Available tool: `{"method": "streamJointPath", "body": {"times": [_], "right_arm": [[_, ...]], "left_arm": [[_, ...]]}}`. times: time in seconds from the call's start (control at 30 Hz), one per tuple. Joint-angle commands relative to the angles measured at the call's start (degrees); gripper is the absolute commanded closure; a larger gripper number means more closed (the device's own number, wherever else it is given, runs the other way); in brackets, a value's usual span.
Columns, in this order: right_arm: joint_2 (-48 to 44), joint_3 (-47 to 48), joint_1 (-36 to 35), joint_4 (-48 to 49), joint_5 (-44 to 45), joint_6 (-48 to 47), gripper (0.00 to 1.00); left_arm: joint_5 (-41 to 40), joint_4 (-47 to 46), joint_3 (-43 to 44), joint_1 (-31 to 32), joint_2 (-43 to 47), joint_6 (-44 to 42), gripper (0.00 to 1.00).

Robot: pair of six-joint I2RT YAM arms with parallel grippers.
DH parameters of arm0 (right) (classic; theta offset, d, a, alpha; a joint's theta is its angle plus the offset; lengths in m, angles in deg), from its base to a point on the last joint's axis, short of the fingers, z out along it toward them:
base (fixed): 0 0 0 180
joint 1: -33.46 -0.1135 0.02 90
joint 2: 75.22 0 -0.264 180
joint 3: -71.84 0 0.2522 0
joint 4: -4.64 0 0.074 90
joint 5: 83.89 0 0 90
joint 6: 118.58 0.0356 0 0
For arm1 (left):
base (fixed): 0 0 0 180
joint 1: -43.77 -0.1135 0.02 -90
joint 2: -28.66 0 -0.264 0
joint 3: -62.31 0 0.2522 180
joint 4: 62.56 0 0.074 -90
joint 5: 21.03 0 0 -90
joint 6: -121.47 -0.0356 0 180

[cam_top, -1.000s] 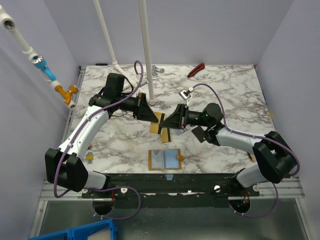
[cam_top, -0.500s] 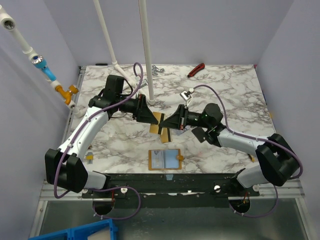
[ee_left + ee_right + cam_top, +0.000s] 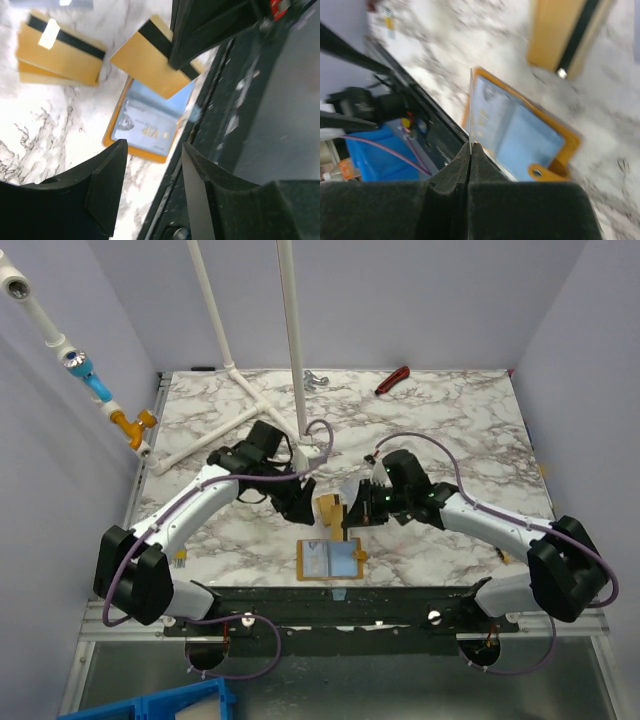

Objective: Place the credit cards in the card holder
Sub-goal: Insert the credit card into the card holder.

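Note:
The card holder [image 3: 330,560] lies open near the table's front edge, orange-rimmed and blue inside, with a pale VIP card [image 3: 147,127] in it. My right gripper [image 3: 347,520] is shut on a gold-tan credit card [image 3: 152,62] with a dark stripe, which hangs just above the card holder [image 3: 525,137]. In the right wrist view that card [image 3: 470,107] is edge-on, rising from the right gripper [image 3: 470,145]. More gold-tan cards [image 3: 57,50] lie stacked on the marble beyond. My left gripper [image 3: 303,508] is beside them, and in its own view the left gripper [image 3: 152,165] is open and empty.
A white pipe stand [image 3: 296,340] rises at the back centre. A red-handled tool [image 3: 395,378] and a metal piece [image 3: 318,378] lie by the far edge. The black rail [image 3: 330,605] runs along the near edge, just past the holder.
Both grippers have moved from the table's middle towards the holder. The left jaws have opened. The right jaws have shut on the gold-tan card and now carry it alone.

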State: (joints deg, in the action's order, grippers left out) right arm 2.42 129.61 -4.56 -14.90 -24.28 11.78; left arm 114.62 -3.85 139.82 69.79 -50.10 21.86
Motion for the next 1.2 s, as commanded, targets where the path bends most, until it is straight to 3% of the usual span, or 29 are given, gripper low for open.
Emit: {"method": "streamJointPath", "body": {"times": [0.0, 0.33, 0.5, 0.83, 1.17], "right_arm": [[4.3, 1.9, -3.9, -18.5, 9.2, -2.8, 0.99], [5.2, 4.5, -5.8, -28.7, 16.2, -2.0, 0.99], [3.5, 2.1, -5.8, -27.6, 15.2, -1.5, 0.99], [-1.2, -0.8, -5.8, -24.2, 8.5, 0.0, 0.99], [-3.1, -4.8, -5.8, -25.7, 7.9, 0.6, 0.99]], "left_arm": [[-18.8, -2.3, -6.1, 9.0, 0.8, -9.2, 0.52], [-26.1, -4.4, -8.1, 18.5, -4.6, -12.8, 0.58], [-31.3, -6.6, -9.2, 22.4, -6.4, -13.8, 0.6], [-35.0, -8.4, -10.1, 25.4, -10.1, -14.6, 0.64], [-36.4, -9.0, -10.0, 25.6, -12.0, -15.2, 0.65]]}}
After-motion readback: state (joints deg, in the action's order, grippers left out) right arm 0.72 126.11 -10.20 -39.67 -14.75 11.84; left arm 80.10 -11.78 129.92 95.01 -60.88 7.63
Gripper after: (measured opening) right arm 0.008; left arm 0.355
